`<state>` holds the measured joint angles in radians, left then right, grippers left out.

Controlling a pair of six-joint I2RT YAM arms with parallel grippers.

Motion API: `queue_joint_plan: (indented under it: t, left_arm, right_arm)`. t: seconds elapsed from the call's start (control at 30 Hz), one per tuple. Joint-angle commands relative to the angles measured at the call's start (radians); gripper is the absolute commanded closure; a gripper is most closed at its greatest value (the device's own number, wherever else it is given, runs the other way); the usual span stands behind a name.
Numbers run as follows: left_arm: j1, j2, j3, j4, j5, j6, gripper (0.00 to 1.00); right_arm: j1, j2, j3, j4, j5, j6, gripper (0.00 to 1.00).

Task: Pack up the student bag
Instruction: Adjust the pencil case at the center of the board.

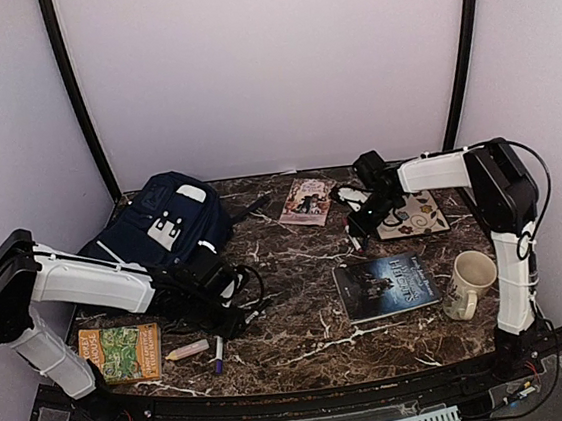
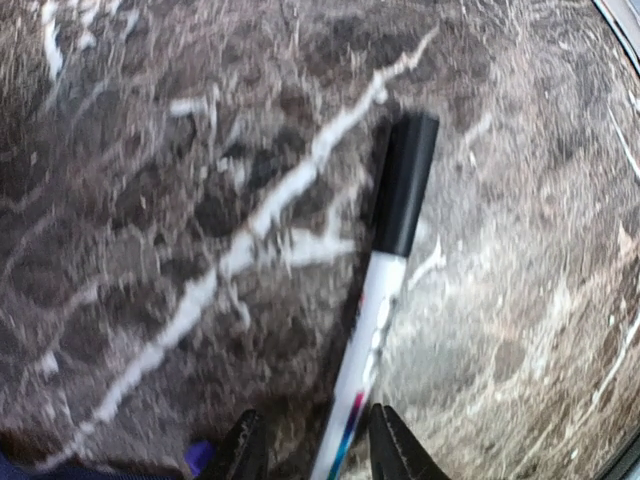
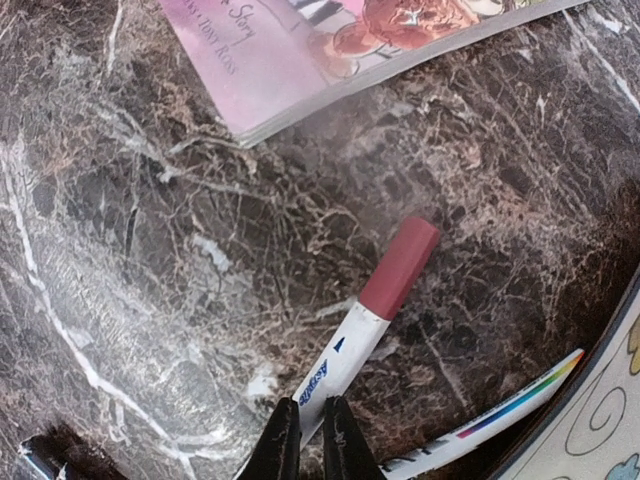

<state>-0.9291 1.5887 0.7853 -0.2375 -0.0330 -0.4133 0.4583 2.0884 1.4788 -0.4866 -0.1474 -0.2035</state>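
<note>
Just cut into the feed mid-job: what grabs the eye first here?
The navy student bag dominates the back left. Each gripper is at a marker: the left gripper straddles a black-capped marker just in front of the bag, and the right gripper pinches a red-capped marker near a pink book.

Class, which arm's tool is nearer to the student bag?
Left. The left tool straddles a black-capped marker just in front of the student bag; the right tool is off to its right, at a red-capped marker by the pink book.
</note>
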Motion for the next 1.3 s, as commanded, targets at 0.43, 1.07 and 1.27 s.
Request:
queue_joint_plan:
  t: [0.43, 1.07, 1.27]
  left_arm:
    - [-0.033, -0.131, -0.026, -0.088, -0.032, -0.054, 0.64]
    - [-0.039, 0.184, 0.249, -0.225, -0.118, -0.006, 0.86]
    - [-0.043, 0.062, 0.130, -0.350, -0.145, -0.182, 0.94]
  right_arm:
    - [0.043, -0.151, -0.117, -0.060, -0.068, 0.012, 0.85]
    - [0.042, -0.339, -0.181, -0.032, -0.126, -0.040, 0.75]
    - [0.042, -0.334, -0.168, -0.033, -0.150, -0.037, 0.75]
